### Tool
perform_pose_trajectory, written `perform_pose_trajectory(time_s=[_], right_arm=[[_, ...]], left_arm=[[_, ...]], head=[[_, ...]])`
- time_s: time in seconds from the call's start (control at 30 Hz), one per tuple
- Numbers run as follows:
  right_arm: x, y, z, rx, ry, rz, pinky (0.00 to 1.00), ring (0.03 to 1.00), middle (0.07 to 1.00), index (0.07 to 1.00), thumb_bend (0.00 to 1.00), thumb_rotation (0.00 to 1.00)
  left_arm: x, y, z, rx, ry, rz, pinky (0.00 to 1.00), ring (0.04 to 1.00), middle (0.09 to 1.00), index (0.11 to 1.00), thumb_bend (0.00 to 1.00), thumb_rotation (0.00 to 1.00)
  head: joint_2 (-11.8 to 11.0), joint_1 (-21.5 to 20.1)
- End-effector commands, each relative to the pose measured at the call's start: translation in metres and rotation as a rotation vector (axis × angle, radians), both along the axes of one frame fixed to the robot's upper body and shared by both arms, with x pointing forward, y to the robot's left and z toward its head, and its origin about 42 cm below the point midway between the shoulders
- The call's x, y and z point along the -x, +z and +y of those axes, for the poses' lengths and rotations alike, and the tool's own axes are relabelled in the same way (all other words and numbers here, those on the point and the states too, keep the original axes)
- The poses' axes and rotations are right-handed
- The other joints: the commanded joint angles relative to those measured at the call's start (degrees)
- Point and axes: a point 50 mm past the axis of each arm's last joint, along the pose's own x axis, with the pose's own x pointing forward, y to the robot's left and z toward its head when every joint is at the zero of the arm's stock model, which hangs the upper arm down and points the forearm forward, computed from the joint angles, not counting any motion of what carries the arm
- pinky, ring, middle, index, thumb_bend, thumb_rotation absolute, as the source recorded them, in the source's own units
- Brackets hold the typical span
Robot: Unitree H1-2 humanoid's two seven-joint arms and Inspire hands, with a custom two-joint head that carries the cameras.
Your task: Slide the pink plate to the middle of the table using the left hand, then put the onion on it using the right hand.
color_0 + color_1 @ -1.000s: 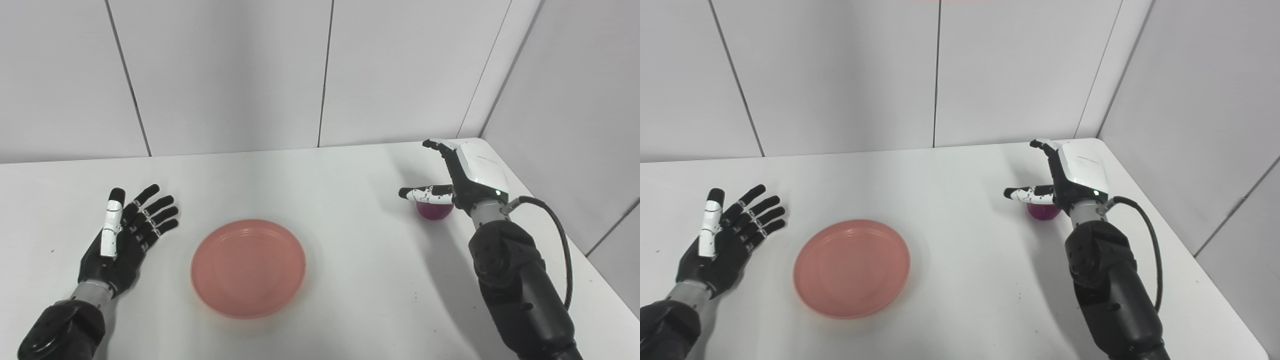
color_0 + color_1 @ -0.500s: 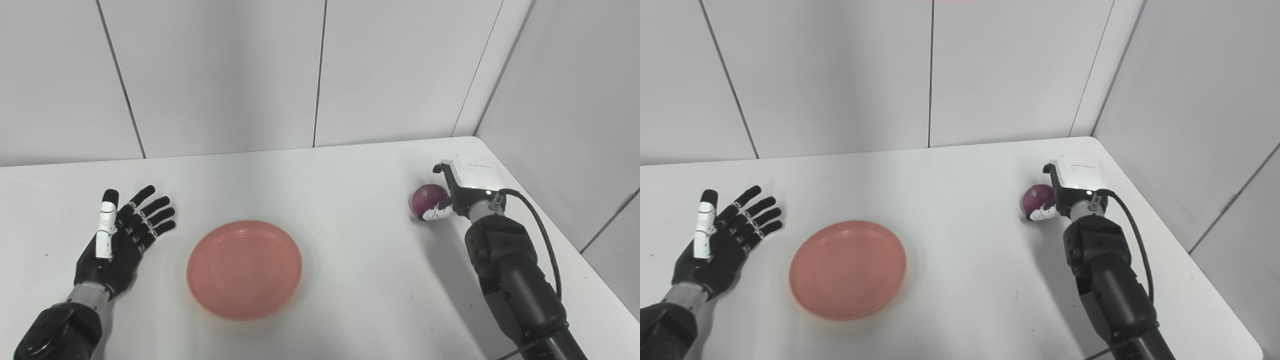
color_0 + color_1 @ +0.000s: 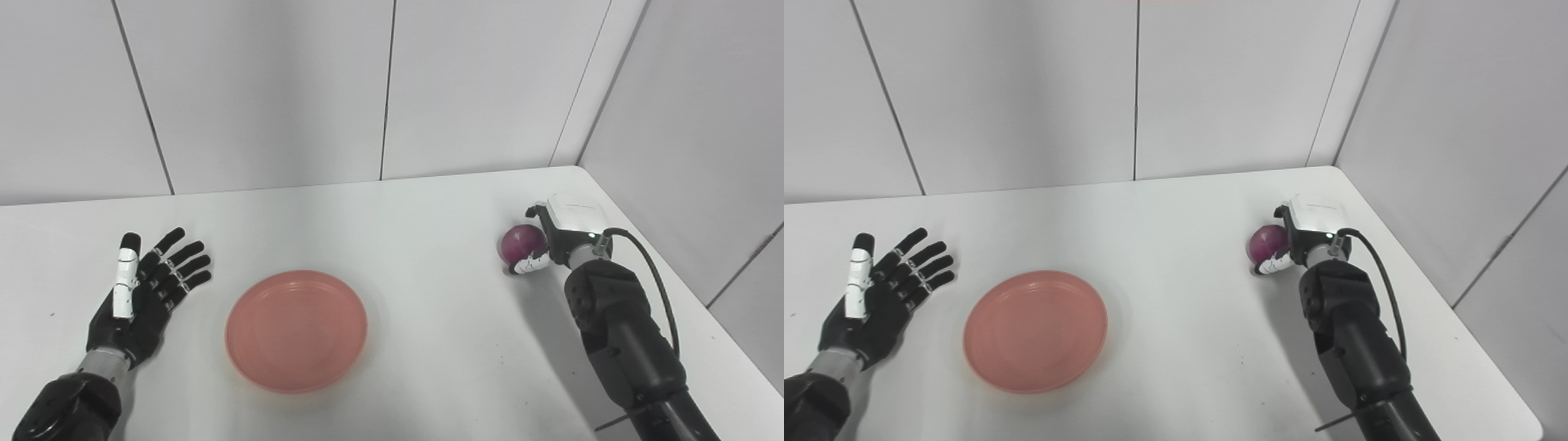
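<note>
Right hand point(image 3: 554, 236) open around the onion point(image 3: 520, 243) at the frame's right, pink plate point(image 3: 296, 330) waiting lower centre.

We should close the grasp, lift before travelling, and carry left to set it mid-plate. The table point(image 3: 429, 331) edge lies just right of the onion; open room stretches leftward. Our left hand point(image 3: 144, 294) rests open, fingers spread, at lower left.

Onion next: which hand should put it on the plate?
The right hand. Its fingers are already beside the onion at the table's right side. The left hand lies open and empty, left of the plate, far from the onion.
</note>
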Motion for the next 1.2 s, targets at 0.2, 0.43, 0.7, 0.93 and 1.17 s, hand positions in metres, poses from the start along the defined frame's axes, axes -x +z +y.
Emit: perform_pose_trajectory(time_s=[0.2,0.43,0.7,0.93,1.17], right_arm=[[-0.006,0.015,-0.002,-0.002,0.018,-0.067,0.62,0.796,0.827,0.796,1.00,0.34],[-0.006,0.004,0.000,-0.025,0.037,-0.061,0.55,0.763,0.817,0.790,1.00,0.31],[-0.008,-0.002,-0.001,-0.043,0.044,-0.053,0.50,0.738,0.816,0.778,1.00,0.30],[-0.008,-0.005,-0.002,-0.045,0.046,-0.038,0.45,0.662,0.767,0.755,1.00,0.27],[-0.011,-0.009,-0.004,-0.056,0.034,-0.008,0.41,0.547,0.637,0.661,0.87,0.15]], left_arm=[[0.007,-0.020,-0.005,0.008,-0.020,0.120,0.78,0.781,0.785,0.857,0.70,0.89],[0.009,-0.020,-0.006,0.011,-0.016,0.118,0.78,0.778,0.782,0.848,0.73,0.86],[0.010,-0.021,-0.006,0.001,-0.021,0.114,0.78,0.780,0.783,0.846,0.75,0.85],[0.011,-0.020,-0.007,-0.009,-0.022,0.114,0.79,0.789,0.796,0.858,0.77,0.85],[0.011,-0.020,-0.006,-0.009,-0.024,0.115,0.80,0.794,0.801,0.865,0.77,0.85]], head=[[0.14,0.43],[0.32,0.81],[0.47,0.99],[0.59,1.12],[0.62,1.10]])
